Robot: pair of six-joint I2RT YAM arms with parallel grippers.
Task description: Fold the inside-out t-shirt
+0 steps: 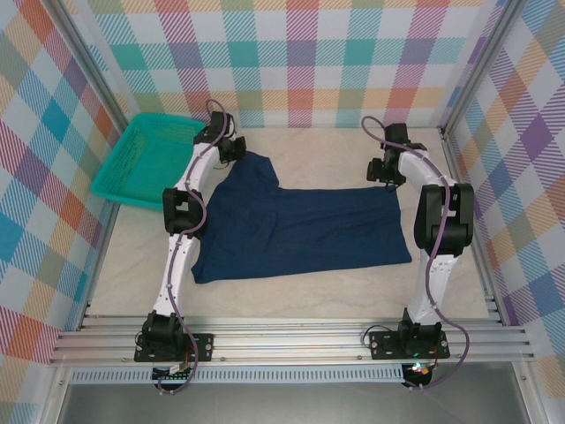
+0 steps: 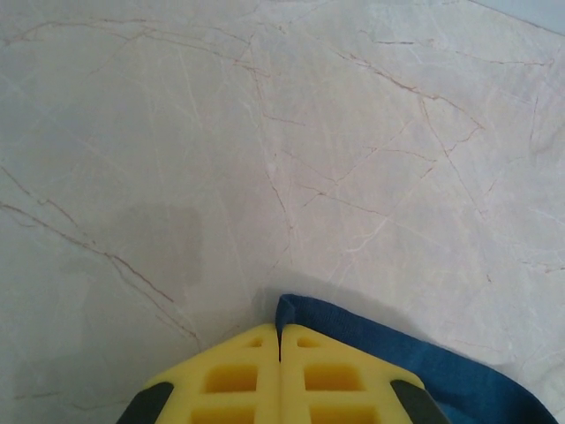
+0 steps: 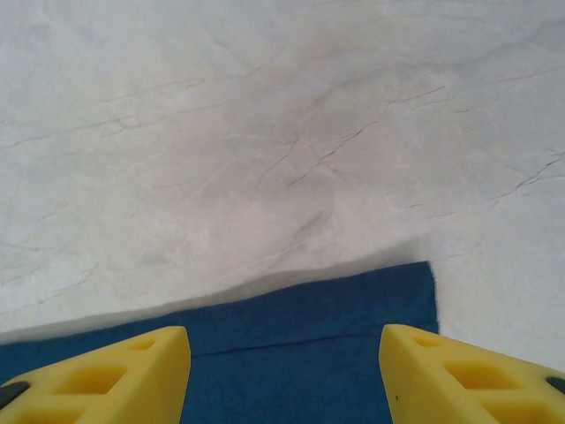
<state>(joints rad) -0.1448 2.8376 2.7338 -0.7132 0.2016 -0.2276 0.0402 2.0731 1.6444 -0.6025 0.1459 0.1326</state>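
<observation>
1. Marbled tabletop (image 1: 291, 296) is shown, the inside-out t-shirt (image 1: 300, 230) spread flat at centre frame.
2. Its upper-left edge is pinched by the left gripper (image 2: 280, 353).
3. The right gripper (image 3: 282, 344) is held open above its upper-right corner.

t-shirt (image 1: 300, 225): navy | basket (image 1: 141, 163): teal | walls (image 1: 300, 53): pastel plaid | table (image 1: 318, 148): pale marbled

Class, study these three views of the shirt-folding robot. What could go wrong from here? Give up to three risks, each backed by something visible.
1. The left gripper is shut on only the t-shirt's very edge; it may slip out when lifted.
2. The right gripper hangs open over a shirt corner; lifting one side alone may drag the cloth askew.
3. The teal basket sits close beside the left arm; a wide swing might knock it.
</observation>
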